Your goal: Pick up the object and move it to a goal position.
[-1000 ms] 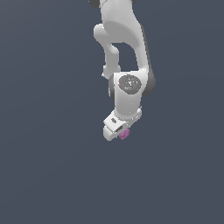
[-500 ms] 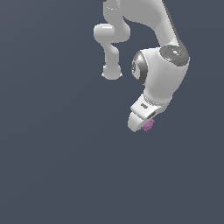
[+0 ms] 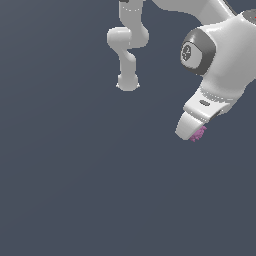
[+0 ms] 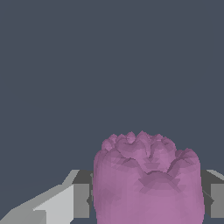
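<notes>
The object (image 3: 199, 133) is a tiny purple-pink bumpy lump. In the exterior view it peeks out at the tip of my white gripper (image 3: 194, 131), at the exterior view's right, held above the dark floor. In the wrist view the object (image 4: 148, 179) fills the space between my two fingers (image 4: 65, 201), which press on it from both sides. The gripper is shut on the object. The hand hides most of the lump in the exterior view.
The arm's white base and lower links (image 3: 127, 45) stand at the back of the exterior view. The plain dark grey floor (image 3: 75, 190) spreads all around. No goal marker shows.
The gripper has carried the object toward the exterior view's right and slightly up over the last second. The grip on the lump has stayed shut.
</notes>
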You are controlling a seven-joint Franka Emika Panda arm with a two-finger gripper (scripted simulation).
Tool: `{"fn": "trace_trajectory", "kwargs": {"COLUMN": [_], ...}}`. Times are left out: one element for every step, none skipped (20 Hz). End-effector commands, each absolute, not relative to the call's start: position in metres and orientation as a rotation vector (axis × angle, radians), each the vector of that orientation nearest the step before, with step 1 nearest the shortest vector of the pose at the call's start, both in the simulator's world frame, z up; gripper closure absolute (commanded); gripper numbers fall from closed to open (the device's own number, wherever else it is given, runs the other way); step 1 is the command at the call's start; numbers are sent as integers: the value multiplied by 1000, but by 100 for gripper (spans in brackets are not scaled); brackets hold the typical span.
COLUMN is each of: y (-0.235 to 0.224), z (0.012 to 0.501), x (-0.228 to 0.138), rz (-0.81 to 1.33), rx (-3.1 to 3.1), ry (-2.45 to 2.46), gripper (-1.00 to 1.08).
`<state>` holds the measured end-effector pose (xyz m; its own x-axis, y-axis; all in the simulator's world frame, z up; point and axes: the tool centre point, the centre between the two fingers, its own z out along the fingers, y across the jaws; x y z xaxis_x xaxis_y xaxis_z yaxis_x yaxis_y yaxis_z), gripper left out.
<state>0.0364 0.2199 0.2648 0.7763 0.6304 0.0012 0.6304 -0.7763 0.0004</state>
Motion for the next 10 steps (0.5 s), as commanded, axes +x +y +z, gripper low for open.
{"fn": "trace_trajectory", "kwargs": {"y": [230,234,236,239,241,242,244,245,245,246], "z": [275,277,280,282,284,285,286,287,288,288], "x": [38,38,39,39,39,40,40,40,40,40], "rz": [0,0,0,0,0,0,0,0,0,0], "rx": [-2962,-2962,-2962,-2962,-2962,-2962,-2962,-2962,-2962,-2962], "ry": [-1048,-1048,-1048,-1048,-1048,-1048,-1048,-1048,-1048,-1048], "gripper": [108,108,108,108,108,108,108,108,108,108]}}
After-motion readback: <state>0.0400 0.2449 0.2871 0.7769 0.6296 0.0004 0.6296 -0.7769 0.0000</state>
